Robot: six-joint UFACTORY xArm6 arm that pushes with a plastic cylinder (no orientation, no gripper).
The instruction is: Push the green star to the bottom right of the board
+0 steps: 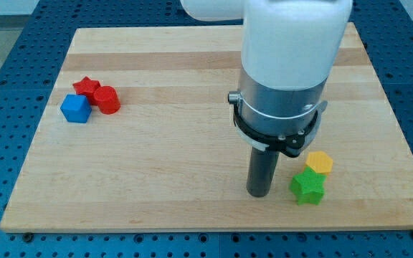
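Green star (307, 188) flat, board's bottom-right area

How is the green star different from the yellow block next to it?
The green star has pointy arms, while the yellow block has flatter sides, roughly a hexagon. The green star sits nearer the view's bottom; the yellow block is just above it, slightly to the right. The green star is also closer to my tip, which stands just to its left. Both are small blocks near the board's bottom right, almost touching each other.
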